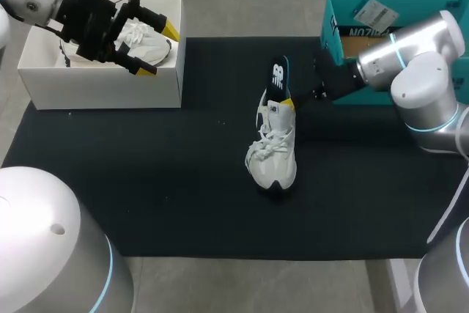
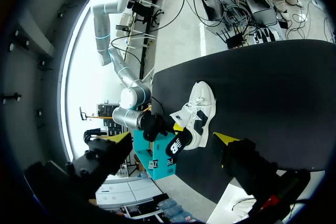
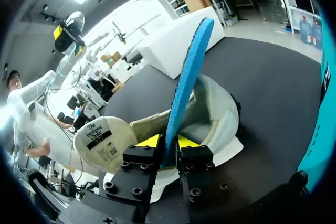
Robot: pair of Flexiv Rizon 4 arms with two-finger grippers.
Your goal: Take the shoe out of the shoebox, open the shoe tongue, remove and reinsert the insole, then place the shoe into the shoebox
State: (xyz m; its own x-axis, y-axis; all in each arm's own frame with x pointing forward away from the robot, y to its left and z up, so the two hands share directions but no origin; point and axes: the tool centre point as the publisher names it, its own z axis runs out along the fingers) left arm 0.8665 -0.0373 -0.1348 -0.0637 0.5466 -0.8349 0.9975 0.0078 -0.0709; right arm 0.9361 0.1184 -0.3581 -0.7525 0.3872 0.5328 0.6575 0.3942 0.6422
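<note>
Black matting covers the table under both arms. A white shoebox sits open at the mat's far edge, directly beneath the left gripper. That gripper's yellow-tipped fingers are spread wide and hold nothing. A second white shoe lies inside this box, just under the spread fingers.

A teal shoebox stands behind the right arm's wrist, near the right gripper but apart from it.

The white sneaker rests on its sole in the middle of the mat, well away from the left gripper. Its heel is right at the right gripper and its toe points away from that hand. In the right wrist view the sneaker lies just ahead of and below the fingers. Its tongue is folded forward, showing a label, so the opening gapes.

The insole, blue on one face, is pinched between the right gripper's two yellow tips, which press on it from both sides. It rises steeply ahead of the fingers, above the heel opening. Its lower end is still tucked inside the shoe.
</note>
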